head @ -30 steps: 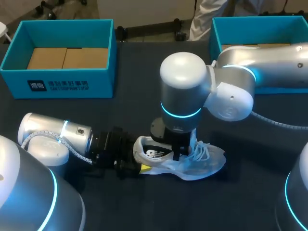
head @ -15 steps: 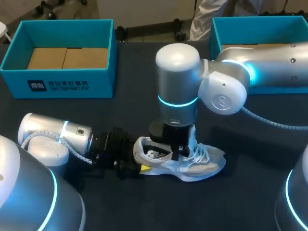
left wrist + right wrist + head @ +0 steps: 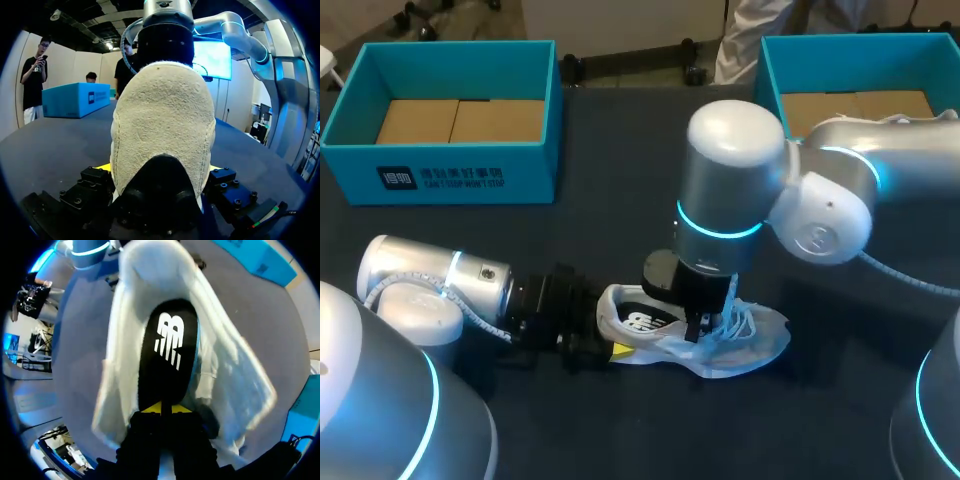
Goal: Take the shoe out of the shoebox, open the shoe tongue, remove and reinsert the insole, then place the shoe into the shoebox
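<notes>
— What is being changed at this moment?

— The right arm is being swung away from the left claw point(image 3: 612, 338), toward the toe end. The white sneaker point(image 3: 750, 345) is being kept where it was on the bench point(image 3: 620, 230). The insole step is judged to be under way, though the black insole point(image 3: 167, 350) is not yet being seen outside the white sneaker.

— How are the claws being held?

— The right claw point(image 3: 161, 409) is being held down inside the shoe's opening. Its yellow tips are being pressed almost together on the near end of the black insole, which is apparently being pinched. The rest of it is being stretched out ahead of that claw. The left claw is being clamped on the heel from both sides, with the toe being pointed straight ahead of it.

— And the shoebox?

— A teal shoebox point(image 3: 450, 150) is being left well apart, beyond both claws.
</notes>
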`<action>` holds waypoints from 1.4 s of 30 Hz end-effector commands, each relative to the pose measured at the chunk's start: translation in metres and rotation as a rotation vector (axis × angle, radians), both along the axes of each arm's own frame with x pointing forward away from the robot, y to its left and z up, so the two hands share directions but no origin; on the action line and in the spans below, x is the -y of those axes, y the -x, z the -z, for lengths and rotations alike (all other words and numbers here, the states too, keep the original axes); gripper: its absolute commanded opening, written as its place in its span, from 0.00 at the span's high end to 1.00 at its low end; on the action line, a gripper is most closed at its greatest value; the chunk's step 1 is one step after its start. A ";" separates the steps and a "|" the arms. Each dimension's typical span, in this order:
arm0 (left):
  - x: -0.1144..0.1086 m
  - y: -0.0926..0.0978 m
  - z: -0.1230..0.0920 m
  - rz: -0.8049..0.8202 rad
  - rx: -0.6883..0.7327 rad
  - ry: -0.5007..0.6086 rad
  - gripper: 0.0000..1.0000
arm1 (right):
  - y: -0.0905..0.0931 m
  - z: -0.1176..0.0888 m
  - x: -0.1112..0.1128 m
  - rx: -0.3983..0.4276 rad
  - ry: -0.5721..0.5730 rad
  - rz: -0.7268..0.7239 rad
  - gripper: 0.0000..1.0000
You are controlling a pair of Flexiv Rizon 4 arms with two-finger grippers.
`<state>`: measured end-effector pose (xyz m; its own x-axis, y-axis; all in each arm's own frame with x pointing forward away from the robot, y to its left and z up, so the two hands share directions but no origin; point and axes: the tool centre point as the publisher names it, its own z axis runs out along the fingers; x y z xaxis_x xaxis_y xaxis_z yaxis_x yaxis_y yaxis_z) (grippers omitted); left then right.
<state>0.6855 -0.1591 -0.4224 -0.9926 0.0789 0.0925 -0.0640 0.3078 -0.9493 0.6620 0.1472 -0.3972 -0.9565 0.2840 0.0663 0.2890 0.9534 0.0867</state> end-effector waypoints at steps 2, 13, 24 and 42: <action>0.000 0.000 0.001 -0.006 0.001 -0.002 1.00 | 0.016 -0.035 0.017 0.107 -0.154 -0.011 1.00; 0.000 0.000 0.001 -0.006 0.001 -0.002 1.00 | 0.008 -0.033 0.012 0.113 -0.286 0.005 1.00; 0.000 0.000 0.001 -0.006 0.001 -0.002 1.00 | 0.005 -0.042 0.014 0.153 -0.466 0.027 1.00; 0.000 0.000 0.001 -0.006 0.001 -0.002 1.00 | 0.006 -0.057 -0.003 0.153 -0.487 -0.051 0.91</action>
<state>0.6857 -0.1583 -0.4227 -0.9928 0.0762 0.0925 -0.0648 0.3080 -0.9492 0.6575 0.1446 -0.3415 -0.9750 0.2196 0.0355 0.1997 0.7937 0.5746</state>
